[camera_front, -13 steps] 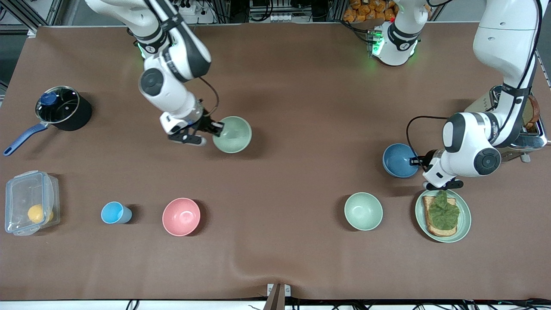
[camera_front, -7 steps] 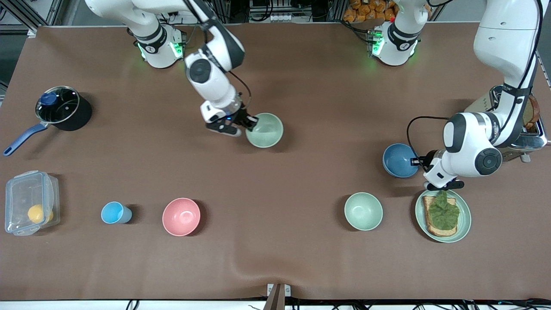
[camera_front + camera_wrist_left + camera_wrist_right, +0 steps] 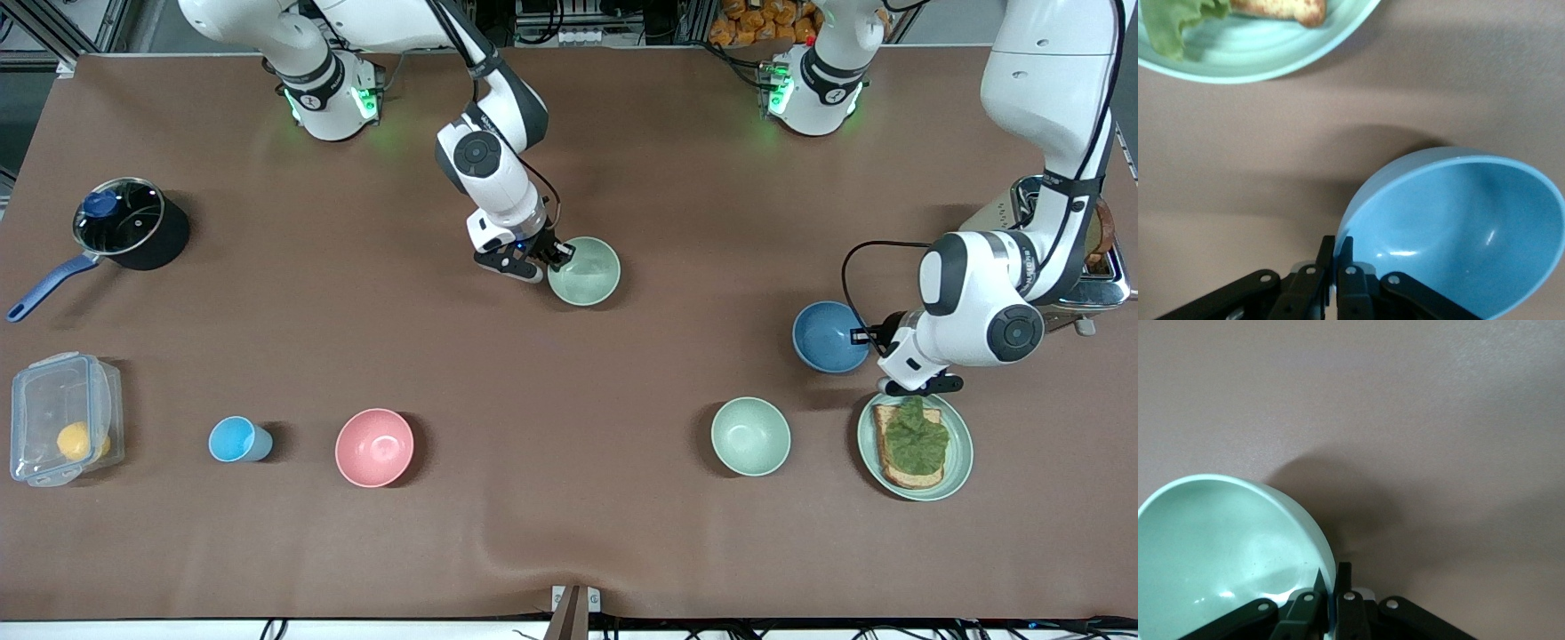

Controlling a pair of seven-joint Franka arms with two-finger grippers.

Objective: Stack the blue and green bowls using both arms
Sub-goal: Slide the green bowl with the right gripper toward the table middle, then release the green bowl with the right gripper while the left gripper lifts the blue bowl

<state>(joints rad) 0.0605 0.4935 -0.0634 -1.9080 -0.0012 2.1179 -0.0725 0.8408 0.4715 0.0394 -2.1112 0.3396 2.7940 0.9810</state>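
Right gripper clenched on the rim of the green bowl, lowered onto the middle of the table, a shadow cast beneath in the right wrist view. Farther along, toward the left arm's end, left gripper pinching the rim of the blue bowl, tilted above the tabletop, near the plate of toast

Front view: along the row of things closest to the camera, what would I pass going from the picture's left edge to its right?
Plastic box with a yellow fruit inside → small blue cup → pink bowl → pale green bowl → green plate with toast.
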